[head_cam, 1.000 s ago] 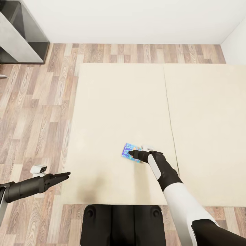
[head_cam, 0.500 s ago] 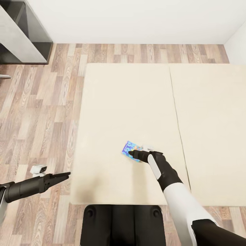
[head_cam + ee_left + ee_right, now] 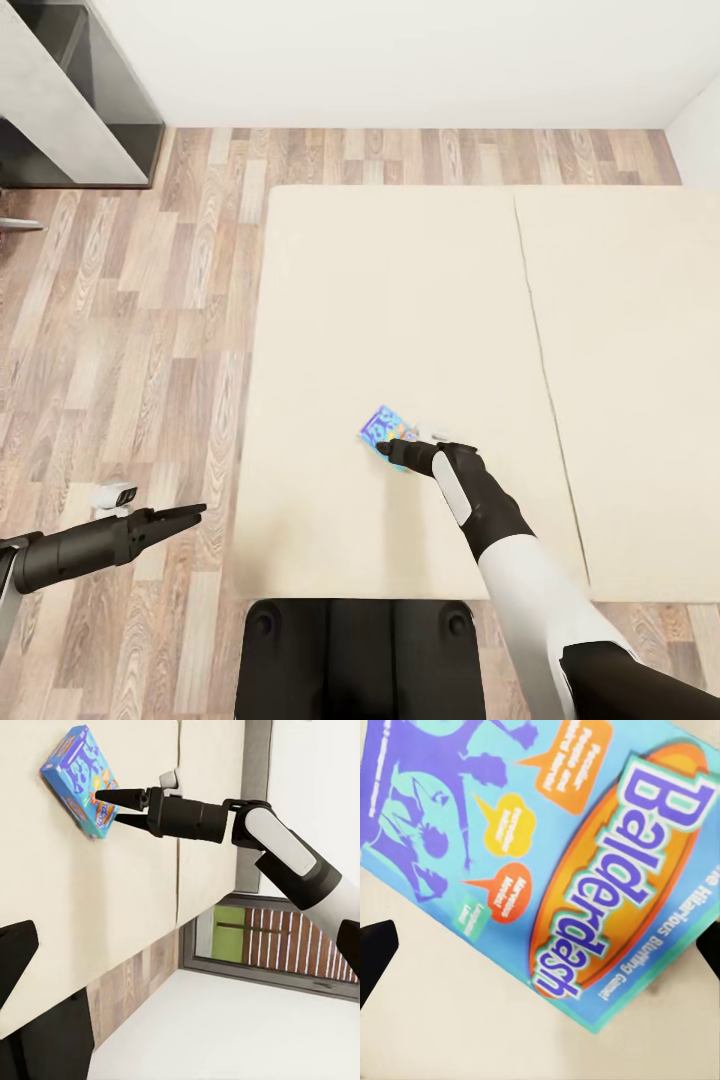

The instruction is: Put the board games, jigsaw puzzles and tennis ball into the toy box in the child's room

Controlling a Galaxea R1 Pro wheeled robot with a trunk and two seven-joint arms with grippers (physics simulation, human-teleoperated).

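Board game [image 3: 384, 432] first: a flat blue box printed "Balderdash" lies on the beige bed [image 3: 400, 300], near its front edge and well toward the robot. The right end effector [image 3: 388, 452] reaches over the box's near corner with its two dark fingers [image 3: 120, 798] spread wide apart, one above and one below the box's edge in the left wrist view; whether they press on it cannot be told, so the grip is not yet sure. The right wrist camera looks straight down on the cover at very close range, with a dark fingertip at either side of the picture.

The box lies flat, cover up. Its long axis runs on a slant across the mattress, one corner pointing toward the robot's right arm.

Off to the other side, the left end effector [image 3: 190, 513] hangs over the wood floor [image 3: 150, 330] beside the bed, its fingers wide open and holding nothing.

As for progress, this looks like an early step: the game is on the bed, not lifted, and must be carried to the toy box. A grey shelf unit [image 3: 60, 110] stands in the far corner.
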